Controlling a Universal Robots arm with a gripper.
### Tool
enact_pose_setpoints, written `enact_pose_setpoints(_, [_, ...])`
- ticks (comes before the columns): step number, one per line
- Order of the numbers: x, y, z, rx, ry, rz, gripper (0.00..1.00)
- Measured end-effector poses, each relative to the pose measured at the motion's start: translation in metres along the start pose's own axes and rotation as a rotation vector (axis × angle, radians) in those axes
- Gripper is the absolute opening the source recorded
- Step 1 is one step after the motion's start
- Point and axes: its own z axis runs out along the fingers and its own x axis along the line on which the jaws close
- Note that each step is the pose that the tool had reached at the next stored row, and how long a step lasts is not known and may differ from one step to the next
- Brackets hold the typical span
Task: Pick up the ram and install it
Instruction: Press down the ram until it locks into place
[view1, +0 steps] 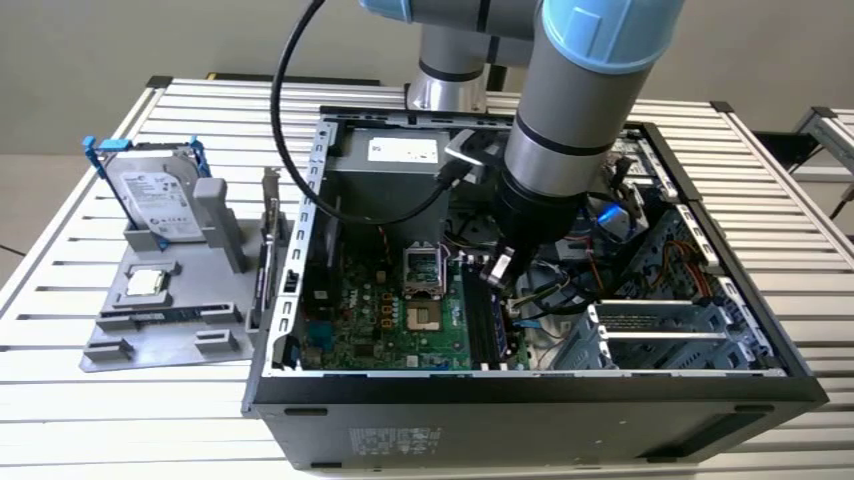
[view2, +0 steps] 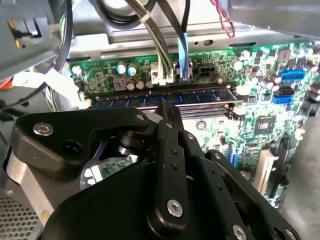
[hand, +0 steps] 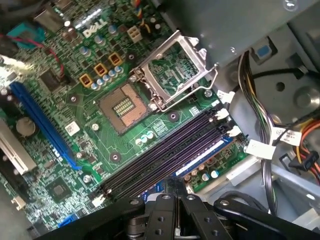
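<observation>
The ram is a long dark stick with a row of chips. It stands in the outermost memory slot of the green motherboard, next to the case cables, and appears as a bluish strip in the first wrist view. My gripper reaches down into the open computer case. Its black fingers are drawn together over the middle of the stick, gripping its top edge. The part of the ram under the fingers is hidden.
Three empty black slots lie beside the ram, and the open CPU socket is beyond them. Cable bundles crowd the case near the gripper. At the exterior view's left, a grey fixture holds a hard drive.
</observation>
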Motion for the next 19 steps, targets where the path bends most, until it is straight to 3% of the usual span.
enact_pose_setpoints(10, [0.0,0.0,0.0013,0.0006,0.0016,-0.163,0.0])
enact_pose_setpoints(13, [0.0,0.0,0.0022,-0.0007,-0.0004,-0.184,0.0])
enact_pose_setpoints(19, [0.0,0.0,0.0035,-0.0005,-0.0002,-0.291,0.0])
